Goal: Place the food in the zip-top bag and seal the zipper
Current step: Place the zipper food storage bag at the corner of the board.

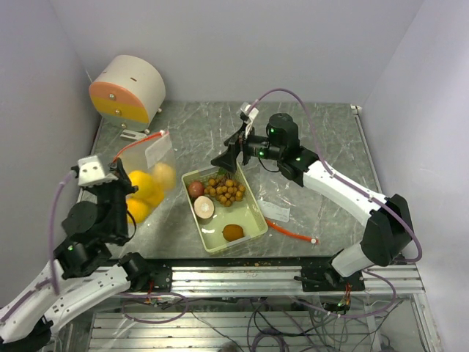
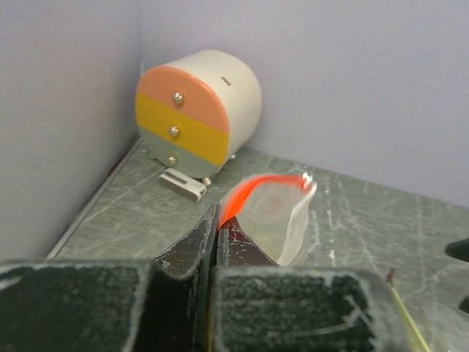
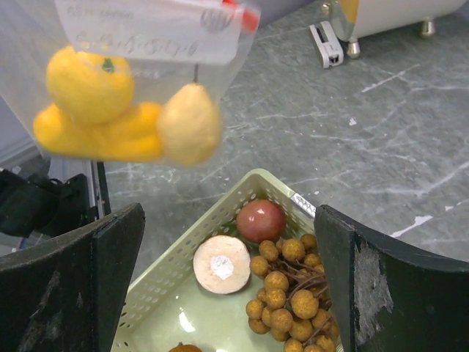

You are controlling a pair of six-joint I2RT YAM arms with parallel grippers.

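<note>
Three yellow fruits (image 1: pixel 143 189) and a pale pear (image 1: pixel 165 176) sit inside the clear bag (image 1: pixel 157 152), the pear on the side nearest the tray; the bag's red zipper edge is at the top and its mouth gapes open in the left wrist view. The left fingers (image 2: pixel 192 246) are clenched on that red edge, pinching it between them, and the bag hangs from them at the left of the tabletop (image 1: pixel 315 139); whether its bottom rests on the surface cannot be told. The rest of the food lies in the pale green tray (image 1: pixel 248 213) just right of the bag: a reddish apple (image 1: pixel 196 189) and a bunch of brown berries (image 1: pixel 227 189) at the far end, a pale round fruit (image 1: pixel 204 207) beside the apple, a small orange-brown fruit (image 1: pixel 233 232) at the near end. The right fingers (image 3: pixel 381 279) are spread wide and hold nothing; they hover above the tray's far end, apart from the food, with the apple and berries showing between them. A red strip (image 1: pixel 289 233) lies just right of the tray; a round drawer box (image 1: pixel 128 89) stands in the far left corner.
</note>
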